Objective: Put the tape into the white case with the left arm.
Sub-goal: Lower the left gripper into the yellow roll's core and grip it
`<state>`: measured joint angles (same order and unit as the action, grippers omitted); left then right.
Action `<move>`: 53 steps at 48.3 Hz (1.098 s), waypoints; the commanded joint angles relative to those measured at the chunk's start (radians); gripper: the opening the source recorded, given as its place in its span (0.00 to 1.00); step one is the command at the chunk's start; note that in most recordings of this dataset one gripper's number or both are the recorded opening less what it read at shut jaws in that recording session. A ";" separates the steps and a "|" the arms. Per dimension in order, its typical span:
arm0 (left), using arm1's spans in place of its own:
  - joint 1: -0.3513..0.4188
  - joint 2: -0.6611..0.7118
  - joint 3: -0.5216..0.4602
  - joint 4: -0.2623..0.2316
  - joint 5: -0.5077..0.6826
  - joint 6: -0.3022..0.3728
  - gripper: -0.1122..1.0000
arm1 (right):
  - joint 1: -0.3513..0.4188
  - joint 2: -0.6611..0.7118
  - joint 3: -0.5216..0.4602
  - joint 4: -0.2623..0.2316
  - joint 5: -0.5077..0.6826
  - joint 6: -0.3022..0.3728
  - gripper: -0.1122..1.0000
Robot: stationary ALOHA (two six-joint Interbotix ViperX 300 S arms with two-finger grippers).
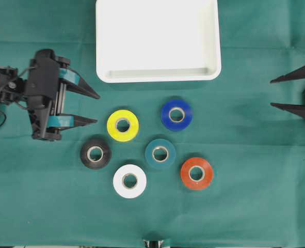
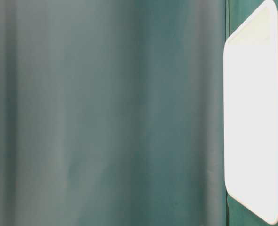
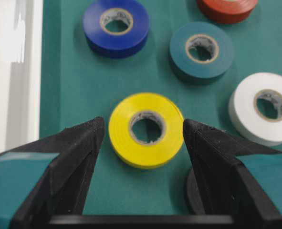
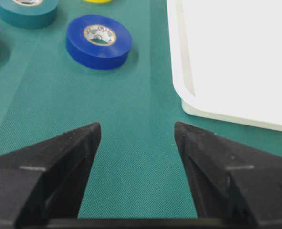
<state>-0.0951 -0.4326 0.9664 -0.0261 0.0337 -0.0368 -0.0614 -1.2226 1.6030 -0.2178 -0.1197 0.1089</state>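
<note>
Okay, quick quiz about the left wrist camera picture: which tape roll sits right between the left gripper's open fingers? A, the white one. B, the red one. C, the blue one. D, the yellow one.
D: the yellow roll lies centered ahead of the open left gripper, between its two black fingertips, untouched, while the other rolls lie farther off or to the side.

Bench cloth (image 1: 245, 206) plain dark green. White case (image 1: 157, 72) glossy white. Tape rolls: yellow (image 1: 123, 125), blue (image 1: 176, 114), teal (image 1: 160, 153), black (image 1: 95, 153), white (image 1: 129, 181), orange-red (image 1: 196, 173). Left gripper (image 1: 94, 107) black, teal bands; right gripper (image 1: 276, 92) all black.
</note>
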 commanded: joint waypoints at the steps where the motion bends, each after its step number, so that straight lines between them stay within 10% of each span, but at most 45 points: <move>1: -0.003 0.017 -0.043 -0.003 0.011 -0.003 0.73 | -0.003 0.006 -0.011 -0.002 -0.009 0.002 0.99; 53: 0.038 0.347 -0.219 0.000 0.140 0.003 0.73 | -0.002 0.006 -0.011 -0.002 -0.009 0.002 0.99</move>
<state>-0.0690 -0.0798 0.7624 -0.0261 0.1641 -0.0353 -0.0629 -1.2226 1.6030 -0.2194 -0.1197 0.1089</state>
